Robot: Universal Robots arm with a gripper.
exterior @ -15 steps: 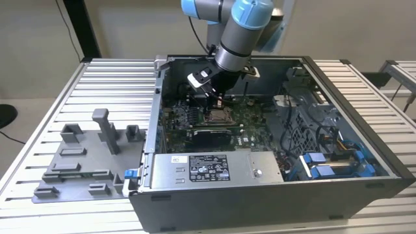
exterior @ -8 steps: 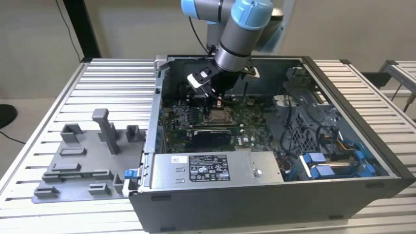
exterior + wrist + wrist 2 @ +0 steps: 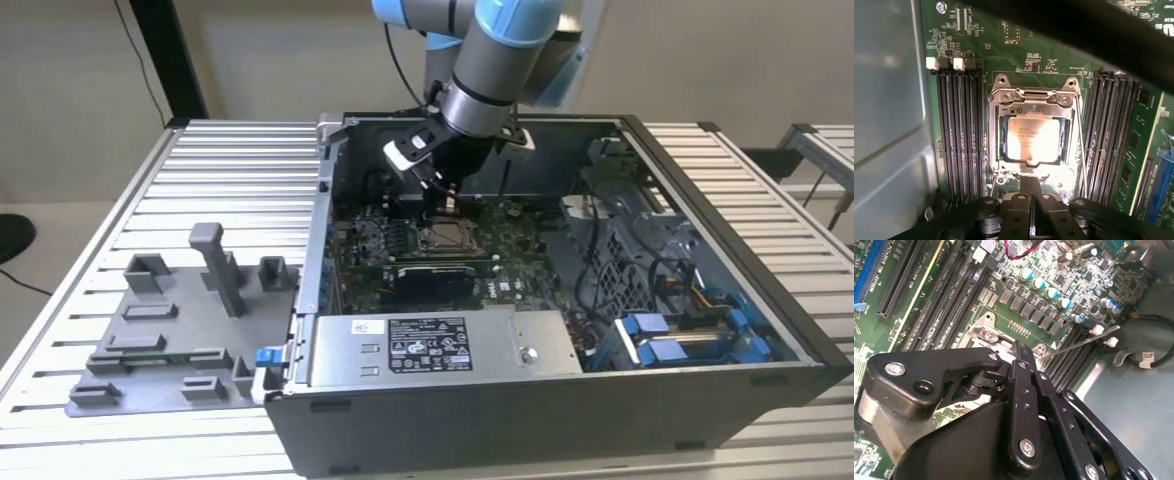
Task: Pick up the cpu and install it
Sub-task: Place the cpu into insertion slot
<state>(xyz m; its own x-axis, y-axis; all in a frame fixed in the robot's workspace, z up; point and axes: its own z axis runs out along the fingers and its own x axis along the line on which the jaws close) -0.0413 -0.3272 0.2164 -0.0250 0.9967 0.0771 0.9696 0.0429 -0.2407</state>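
Silver-topped flat square cpu (image 3: pixel 1033 140) lies inside the square metal socket frame (image 3: pixel 1034 95) on the green motherboard (image 3: pixel 1019 55), toward the far middle of the open dark computer case (image 3: pixel 561 400), which stands on the ribbed metal surface (image 3: pixel 227 170). The arm's black jaws hang just above the socket's left edge, pressed together with nothing between them. The placing step looks done, with the chip set down and let go; whether the frame is clamped I cannot tell. A thin metal lever (image 3: pixel 1081 343) juts out beside the socket, so any move here calls for clearing it without nudging the chip.
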